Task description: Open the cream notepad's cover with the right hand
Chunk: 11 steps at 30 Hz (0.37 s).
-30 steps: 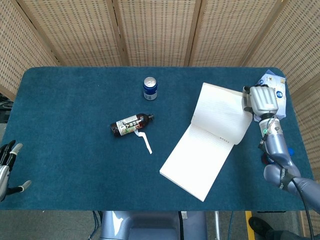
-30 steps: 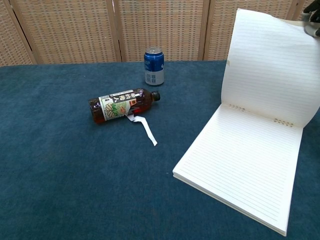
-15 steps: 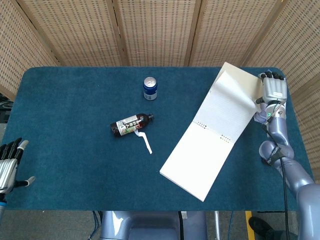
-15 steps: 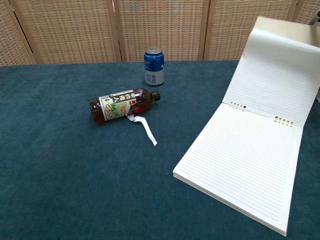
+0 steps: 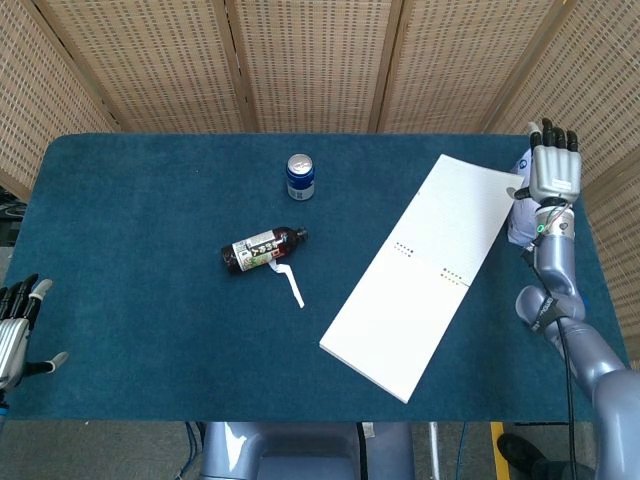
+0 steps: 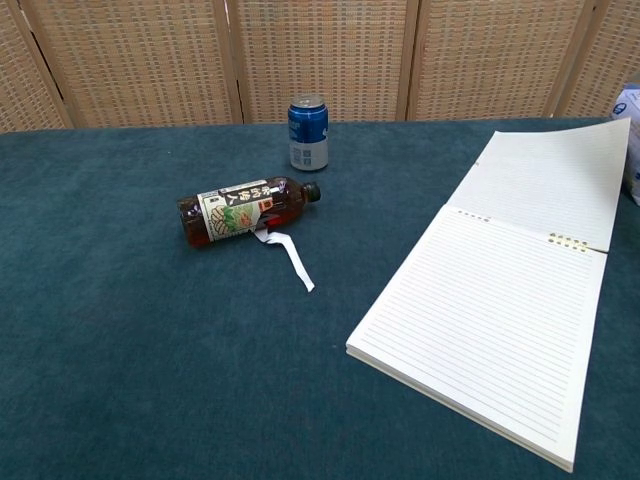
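Observation:
The cream notepad (image 5: 400, 312) (image 6: 495, 330) lies open on the right half of the blue table, lined pages up. Its cover (image 5: 458, 218) (image 6: 553, 186) is folded back toward the far right corner, its right corner still curling up. My right hand (image 5: 553, 176) is raised just beyond the cover's far corner, fingers straight and apart, holding nothing; the chest view does not show it. My left hand (image 5: 14, 335) hangs at the table's near left edge, fingers apart and empty.
A blue can (image 5: 300, 177) (image 6: 308, 132) stands at the back centre. A brown bottle (image 5: 262, 248) (image 6: 240, 211) lies on its side mid-table with a white strip (image 5: 291, 283) (image 6: 290, 256) beside it. A blue-white packet (image 5: 524, 215) (image 6: 630, 140) sits under the right hand by the cover's edge.
The cover went from standing upright in the right hand's grip to lying almost flat, its right corner still raised off the table. The right hand let go and rose with its fingers spread. The left hand shifted slightly.

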Motion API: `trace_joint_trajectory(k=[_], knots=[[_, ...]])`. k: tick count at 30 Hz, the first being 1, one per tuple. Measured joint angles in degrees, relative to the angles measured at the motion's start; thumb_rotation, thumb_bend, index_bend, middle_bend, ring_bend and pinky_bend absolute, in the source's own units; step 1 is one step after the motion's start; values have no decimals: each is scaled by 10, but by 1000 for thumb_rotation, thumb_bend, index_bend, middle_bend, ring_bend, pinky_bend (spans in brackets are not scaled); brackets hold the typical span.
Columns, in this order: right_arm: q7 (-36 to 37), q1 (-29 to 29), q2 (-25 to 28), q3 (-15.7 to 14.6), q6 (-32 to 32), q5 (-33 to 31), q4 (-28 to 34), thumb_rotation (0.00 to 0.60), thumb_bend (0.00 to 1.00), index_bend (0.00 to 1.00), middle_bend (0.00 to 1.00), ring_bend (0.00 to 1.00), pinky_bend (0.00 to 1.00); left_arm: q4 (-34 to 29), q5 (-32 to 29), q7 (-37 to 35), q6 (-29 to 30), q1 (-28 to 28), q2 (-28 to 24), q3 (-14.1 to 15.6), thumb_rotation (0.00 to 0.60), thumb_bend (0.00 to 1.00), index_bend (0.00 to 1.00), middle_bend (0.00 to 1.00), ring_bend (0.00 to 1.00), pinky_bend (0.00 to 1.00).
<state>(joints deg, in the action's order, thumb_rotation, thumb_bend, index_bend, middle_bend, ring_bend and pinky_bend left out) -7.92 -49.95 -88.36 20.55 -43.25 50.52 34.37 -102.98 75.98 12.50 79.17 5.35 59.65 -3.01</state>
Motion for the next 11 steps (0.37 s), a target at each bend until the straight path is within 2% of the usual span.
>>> trace_joint_trajectory(k=[3,6,11], knots=[[22,28,32,-7,-61,33,78,600,0,0,0,0,0,0,18,-14,10,-5,-5,5,600,0,0,0,0,0],[48,72,74,-24,-109,78,184,600,0,0,0,0,0,2,39,-33,25,-11,-9,10,600,0,0,0,0,0],[97,172,150,-70,-263,183,372,600,0,0,0,0,0,12,68,-54,46,-18,-11,15,600,0,0,0,0,0]])
